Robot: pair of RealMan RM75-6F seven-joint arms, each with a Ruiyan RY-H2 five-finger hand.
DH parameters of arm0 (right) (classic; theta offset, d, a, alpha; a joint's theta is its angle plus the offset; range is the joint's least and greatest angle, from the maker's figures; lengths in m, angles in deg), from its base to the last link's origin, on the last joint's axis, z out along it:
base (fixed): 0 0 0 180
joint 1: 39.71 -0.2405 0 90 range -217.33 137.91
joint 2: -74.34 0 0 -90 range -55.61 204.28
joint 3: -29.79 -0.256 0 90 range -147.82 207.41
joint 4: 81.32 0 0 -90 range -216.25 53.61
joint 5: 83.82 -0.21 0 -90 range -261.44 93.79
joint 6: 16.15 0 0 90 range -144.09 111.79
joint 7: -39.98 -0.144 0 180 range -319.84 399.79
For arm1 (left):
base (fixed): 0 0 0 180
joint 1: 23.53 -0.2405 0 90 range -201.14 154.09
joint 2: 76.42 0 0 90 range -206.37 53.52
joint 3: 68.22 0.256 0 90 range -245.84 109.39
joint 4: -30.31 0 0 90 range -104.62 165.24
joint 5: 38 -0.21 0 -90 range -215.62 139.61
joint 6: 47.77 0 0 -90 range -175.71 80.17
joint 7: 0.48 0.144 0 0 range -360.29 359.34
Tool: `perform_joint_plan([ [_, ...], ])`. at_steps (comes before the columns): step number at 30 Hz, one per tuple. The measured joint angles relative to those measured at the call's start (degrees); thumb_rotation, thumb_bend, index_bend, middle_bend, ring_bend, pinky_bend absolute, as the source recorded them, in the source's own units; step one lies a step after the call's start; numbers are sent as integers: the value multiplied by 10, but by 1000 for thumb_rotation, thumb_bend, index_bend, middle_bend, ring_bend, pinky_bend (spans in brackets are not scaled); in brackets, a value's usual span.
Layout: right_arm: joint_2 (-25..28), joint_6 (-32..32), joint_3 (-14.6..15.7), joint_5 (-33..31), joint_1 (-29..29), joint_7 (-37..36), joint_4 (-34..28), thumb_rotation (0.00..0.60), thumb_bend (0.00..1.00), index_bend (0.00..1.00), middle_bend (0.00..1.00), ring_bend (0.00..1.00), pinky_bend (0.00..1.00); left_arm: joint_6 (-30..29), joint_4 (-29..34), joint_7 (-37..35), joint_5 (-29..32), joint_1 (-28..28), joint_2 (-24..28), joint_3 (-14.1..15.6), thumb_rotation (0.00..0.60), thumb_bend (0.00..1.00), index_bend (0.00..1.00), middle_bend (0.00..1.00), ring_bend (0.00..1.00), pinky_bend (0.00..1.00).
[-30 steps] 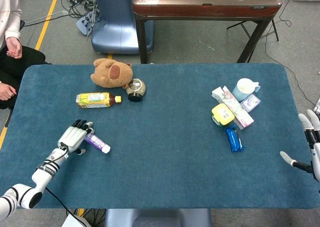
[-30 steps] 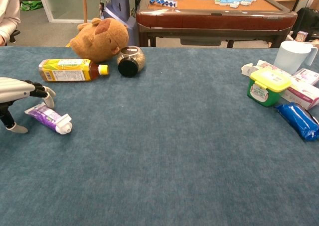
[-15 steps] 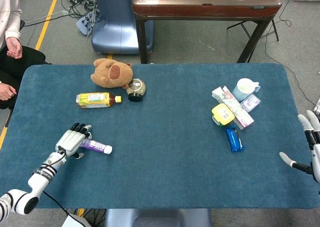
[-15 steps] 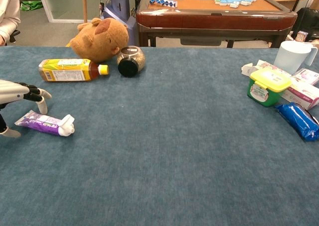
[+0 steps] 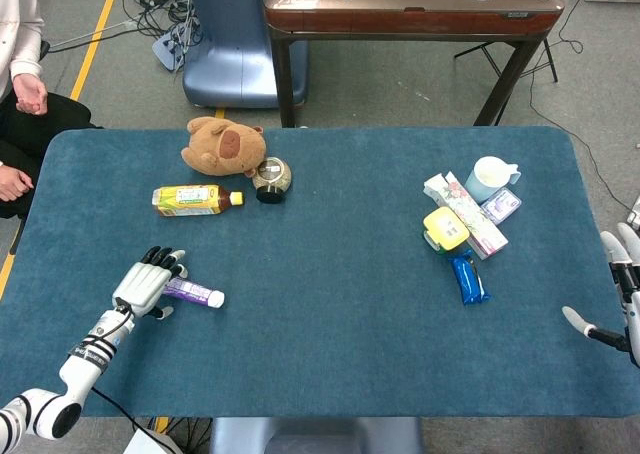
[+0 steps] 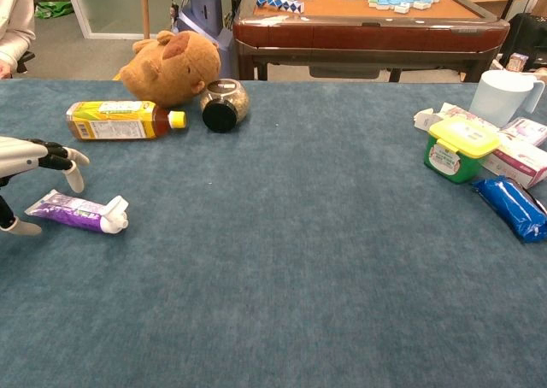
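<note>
purple tube | label unreadable | left robot hand above, open

A tube lies near-left on the table, just right of the left hand. A bottle lies farther back, a plush toy behind it, a jar beside. Far right lie a cup, boxes and a packet.
</note>
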Motion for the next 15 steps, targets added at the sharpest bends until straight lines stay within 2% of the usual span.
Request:
perform_joint_plan([
  [9,-2,4,0,-5,1,-7,8,600,0,0,35,0,0,-12,-35,-12,-20,3,-29,1,600,194,289,288,142,0],
  [15,-4,6,0,-7,1,-12,12,600,0,0,35,0,0,-15,-57,-30,-33,4,-43,5,600,195,294,315,156,0],
])
